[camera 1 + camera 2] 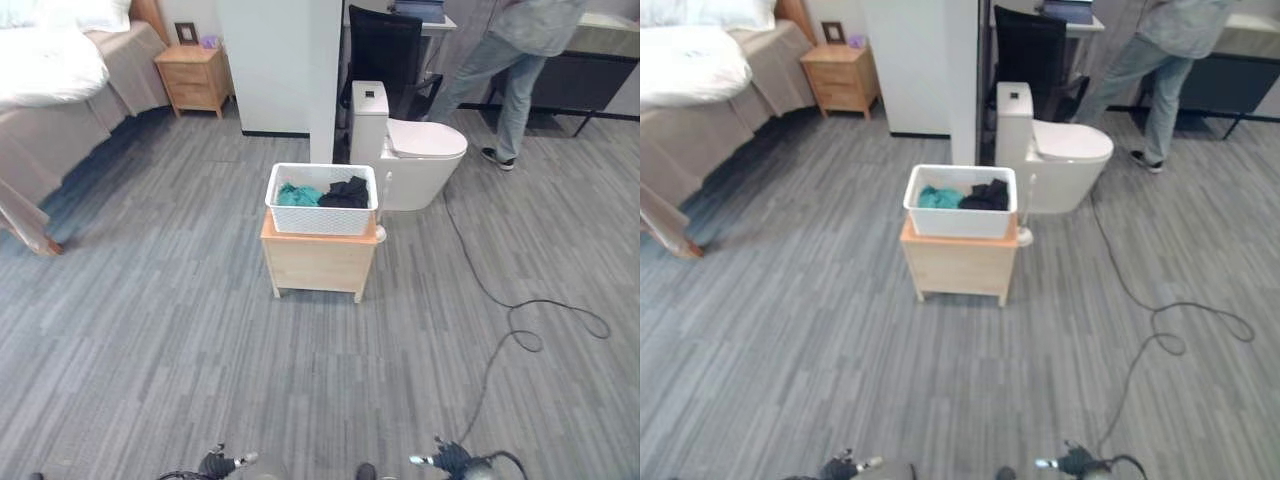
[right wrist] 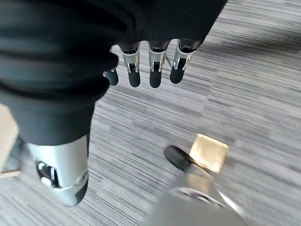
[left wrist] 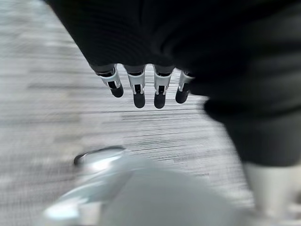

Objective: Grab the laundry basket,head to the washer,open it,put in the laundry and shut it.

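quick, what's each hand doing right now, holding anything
Left hand: open, fingers relaxed, holding nothing.
Right hand: open, fingers relaxed, holding nothing.

Grey plank floor (image 1: 150, 330) fills the frame. A bed (image 1: 60, 90) and wooden nightstand (image 1: 195, 78) sit upper left, a white wall (image 1: 280, 60) at top centre, a toilet (image 1: 415, 150) right of centre, a person (image 1: 515, 60) and black chair (image 1: 385, 50) upper right.

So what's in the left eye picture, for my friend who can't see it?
A white laundry basket holding teal and black clothes sits on a small wooden stand on grey floor. Behind it is a white toilet, a bed far left, and a person standing far right.
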You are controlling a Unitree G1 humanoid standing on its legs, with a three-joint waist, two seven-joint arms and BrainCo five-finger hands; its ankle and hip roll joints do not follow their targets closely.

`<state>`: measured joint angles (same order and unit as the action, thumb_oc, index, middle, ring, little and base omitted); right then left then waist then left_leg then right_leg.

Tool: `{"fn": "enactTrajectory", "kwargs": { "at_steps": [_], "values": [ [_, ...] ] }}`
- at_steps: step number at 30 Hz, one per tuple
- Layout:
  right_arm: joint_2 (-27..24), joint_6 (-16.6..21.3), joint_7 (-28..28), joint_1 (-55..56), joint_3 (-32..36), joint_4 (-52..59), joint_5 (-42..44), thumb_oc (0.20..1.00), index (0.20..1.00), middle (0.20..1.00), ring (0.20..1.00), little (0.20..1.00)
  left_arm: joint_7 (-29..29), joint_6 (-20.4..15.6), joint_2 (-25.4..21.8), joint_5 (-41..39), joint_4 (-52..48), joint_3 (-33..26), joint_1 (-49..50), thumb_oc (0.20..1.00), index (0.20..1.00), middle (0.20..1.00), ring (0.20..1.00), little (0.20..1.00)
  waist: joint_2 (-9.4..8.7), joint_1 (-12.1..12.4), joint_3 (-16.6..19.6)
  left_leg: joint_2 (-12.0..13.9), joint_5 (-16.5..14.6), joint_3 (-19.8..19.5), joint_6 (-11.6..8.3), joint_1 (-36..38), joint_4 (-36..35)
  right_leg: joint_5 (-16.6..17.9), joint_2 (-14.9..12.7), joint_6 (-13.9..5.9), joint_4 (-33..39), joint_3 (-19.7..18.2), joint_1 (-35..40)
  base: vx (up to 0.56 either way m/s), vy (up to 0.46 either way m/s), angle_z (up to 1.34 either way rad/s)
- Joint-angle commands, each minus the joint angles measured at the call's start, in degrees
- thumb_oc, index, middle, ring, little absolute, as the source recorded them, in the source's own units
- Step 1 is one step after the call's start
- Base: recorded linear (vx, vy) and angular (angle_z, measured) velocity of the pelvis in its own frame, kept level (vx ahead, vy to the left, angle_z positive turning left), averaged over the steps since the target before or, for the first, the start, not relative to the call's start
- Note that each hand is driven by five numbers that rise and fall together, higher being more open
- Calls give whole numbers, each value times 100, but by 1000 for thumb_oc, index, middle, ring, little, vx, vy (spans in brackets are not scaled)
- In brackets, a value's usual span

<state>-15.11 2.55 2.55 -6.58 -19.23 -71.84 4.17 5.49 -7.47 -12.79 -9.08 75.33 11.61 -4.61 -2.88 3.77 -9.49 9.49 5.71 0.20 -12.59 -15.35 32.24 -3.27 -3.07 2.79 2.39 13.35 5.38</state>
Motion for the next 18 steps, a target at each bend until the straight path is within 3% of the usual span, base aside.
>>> {"fn": "enactTrajectory", "kwargs": {
  "at_steps": [1,4,7,8,9,11,12,15,17,18],
  "values": [
    [-249,82,156,-127,-164,-66,276,1000,1000,1000,1000,1000,191,-168,24,-265,-61,201,-102,1000,1000,1000,1000,1000,154,105,95,236,250,325,374,-157,-1962,-285,-210,-682,70,-67,425,348,199,7],
    [-228,114,204,-178,-153,-110,310,1000,1000,1000,1000,1000,224,-223,47,-436,-91,182,-135,1000,1000,1000,1000,1000,201,282,107,224,560,466,317,-419,-2842,-462,-219,-833,168,-125,635,262,133,0],
    [-146,104,154,-148,-187,-149,259,1000,1000,1000,1000,1000,196,-222,35,-448,-42,103,-42,1000,1000,1000,1000,1000,202,423,217,123,584,362,392,-391,-2891,-588,-278,-913,104,-203,810,412,186,-4],
    [-77,101,103,-66,-146,-243,235,1000,1000,1000,1000,1000,197,-190,-6,-363,47,114,-34,1000,1000,1000,1000,1000,118,513,270,-65,553,162,476,-578,-2629,-680,-429,-937,-131,-276,878,434,199,-47],
    [-72,102,103,-67,-145,-244,234,1000,1000,1000,1000,1000,196,-190,-10,-363,48,114,-35,1000,1000,1000,1000,1000,106,502,280,-80,539,156,480,-602,-2604,-693,-441,-942,-140,-264,868,444,224,-52],
    [-17,77,62,-30,-62,-356,238,1000,1000,1000,1000,1000,156,-146,-56,-232,124,122,-43,1000,1000,1000,1000,1000,-19,537,310,-246,297,289,676,-627,-2214,-691,-613,-997,-587,-376,776,318,201,-21],
    [13,67,29,-43,-34,-438,248,1000,1000,1000,1000,1000,144,-99,-83,-97,213,143,-67,1000,1000,1000,1000,1000,-76,557,351,-379,131,325,814,-572,-2166,-634,-678,-1046,-959,-443,636,374,275,-3],
    [20,23,-11,-96,-26,-504,228,1000,1000,1000,1000,1000,50,-84,-197,-121,72,156,-109,1000,1000,1000,1000,1000,-23,427,272,-704,-183,304,1190,-317,-2214,179,-683,-1135,-2655,-756,-276,286,262,-18],
    [-37,24,26,-154,-18,-467,221,1000,1000,1000,1000,1000,51,-128,-256,-192,-243,247,-135,1000,1000,1000,1000,1000,155,359,180,-754,-321,326,1334,-76,-2344,593,-768,-1180,-3269,-643,-767,327,234,29],
    [-102,24,65,-155,48,-396,259,1000,1000,1000,1000,1000,43,-149,-279,-205,-418,324,-93,1000,1000,1000,1000,1000,271,235,95,-827,-423,263,1398,331,-2551,452,-905,-1058,-3161,-363,-1144,302,168,26]
  ]
}}
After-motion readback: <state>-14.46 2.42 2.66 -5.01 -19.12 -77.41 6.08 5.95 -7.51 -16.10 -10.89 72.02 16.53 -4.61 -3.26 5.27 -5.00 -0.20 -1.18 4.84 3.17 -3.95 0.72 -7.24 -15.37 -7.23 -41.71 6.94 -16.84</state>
